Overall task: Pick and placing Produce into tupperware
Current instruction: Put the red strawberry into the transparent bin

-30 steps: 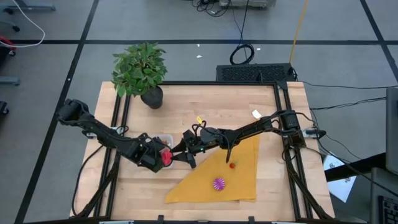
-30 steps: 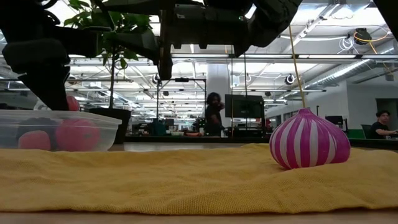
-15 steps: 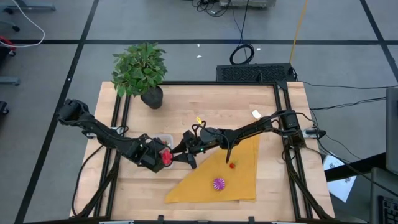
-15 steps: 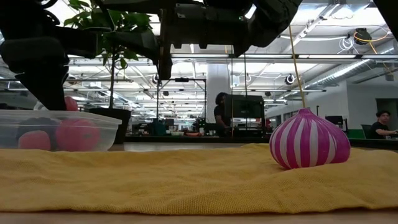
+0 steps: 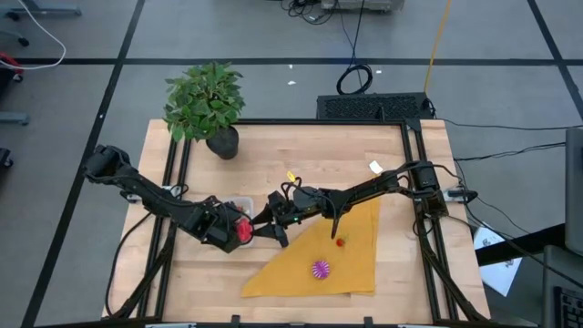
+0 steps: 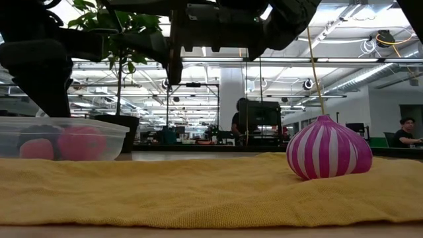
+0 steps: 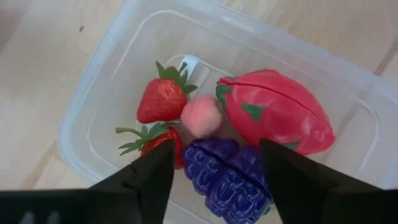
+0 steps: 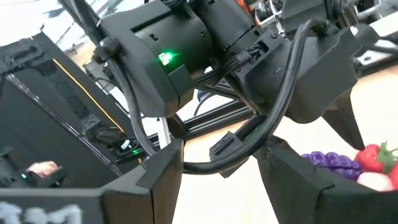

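While the left gripper hung directly above the clear tupperware, its fingers stood apart with nothing between them, and a small pink ball lay just beneath, among the produce already in the box: two strawberries, a purple grape bunch and a red dragon fruit. Whether the pink piece had settled or was touching its neighbours could not be told for sure.

In the high view the right gripper sat just beside the box; whether its fingers gripped anything could not be told.

What remained lay on the mustard-yellow cloth: a small red piece and a magenta striped bulb, both well apart from the box, on the right arm's side. By my reading the right arm was the nearer one for either. The bulb stood upright in the low view, its pointed tip up, so its long axis ran vertical.

No brand, label or legible writing appeared on the box or the produce.
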Robot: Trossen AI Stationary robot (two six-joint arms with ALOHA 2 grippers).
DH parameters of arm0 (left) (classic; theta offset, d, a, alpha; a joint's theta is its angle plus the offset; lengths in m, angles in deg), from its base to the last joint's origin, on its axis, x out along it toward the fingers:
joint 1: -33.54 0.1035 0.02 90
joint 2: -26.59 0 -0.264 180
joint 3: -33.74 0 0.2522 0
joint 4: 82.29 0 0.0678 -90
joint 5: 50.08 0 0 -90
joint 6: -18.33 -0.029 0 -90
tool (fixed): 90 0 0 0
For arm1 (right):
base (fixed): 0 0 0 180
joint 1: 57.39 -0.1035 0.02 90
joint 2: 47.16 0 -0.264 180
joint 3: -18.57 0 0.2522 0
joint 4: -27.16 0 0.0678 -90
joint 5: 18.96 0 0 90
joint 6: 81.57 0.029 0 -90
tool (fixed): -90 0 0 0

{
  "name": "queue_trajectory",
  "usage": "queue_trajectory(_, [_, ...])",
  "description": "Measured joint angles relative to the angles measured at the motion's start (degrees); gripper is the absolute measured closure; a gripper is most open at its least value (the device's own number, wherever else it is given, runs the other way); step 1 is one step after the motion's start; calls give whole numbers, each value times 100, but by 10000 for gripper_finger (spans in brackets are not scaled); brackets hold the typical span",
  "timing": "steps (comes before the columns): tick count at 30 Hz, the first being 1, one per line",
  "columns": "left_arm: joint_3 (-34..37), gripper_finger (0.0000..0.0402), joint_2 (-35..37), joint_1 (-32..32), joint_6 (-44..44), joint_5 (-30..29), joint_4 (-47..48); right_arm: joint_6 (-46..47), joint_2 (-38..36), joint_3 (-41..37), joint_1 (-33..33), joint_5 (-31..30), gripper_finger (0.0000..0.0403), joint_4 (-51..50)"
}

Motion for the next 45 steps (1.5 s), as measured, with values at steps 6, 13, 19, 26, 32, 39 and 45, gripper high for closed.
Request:
queue_trajectory(6, [-65, 140, 358, -215, -13, -31, 68, -525, -4, 0, 9, 984, 206, 28])
queue_trajectory(13, [-493, 137, 1131, -951, -287, -364, 90, -649, -13, -2, -251, 3070, 206, -1123])
queue_trajectory(19, [-768, 137, 1519, -1696, -292, -1032, 75, -1378, -53, -9, -719, 2903, 206, -2475])
queue_trajectory(26, [-885, 137, 1542, -2047, -86, -1263, 59, -2702, -1094, -9, -1052, 782, 206, -4468])
queue_trajectory(32, [-885, 137, 1542, -2091, 59, -1281, 50, -2478, -2151, 2, -1656, -1385, 206, -6709])
queue_trajectory(39, [-885, 137, 1535, -2091, 53, -1410, 16, -1277, -2347, -554, -2192, -2168, 206, -7716])
queue_trajectory(45, [-885, 137, 1535, -2090, 72, -1425, -7, -932, -2347, -1046, -2065, -2280, 206, -7936])
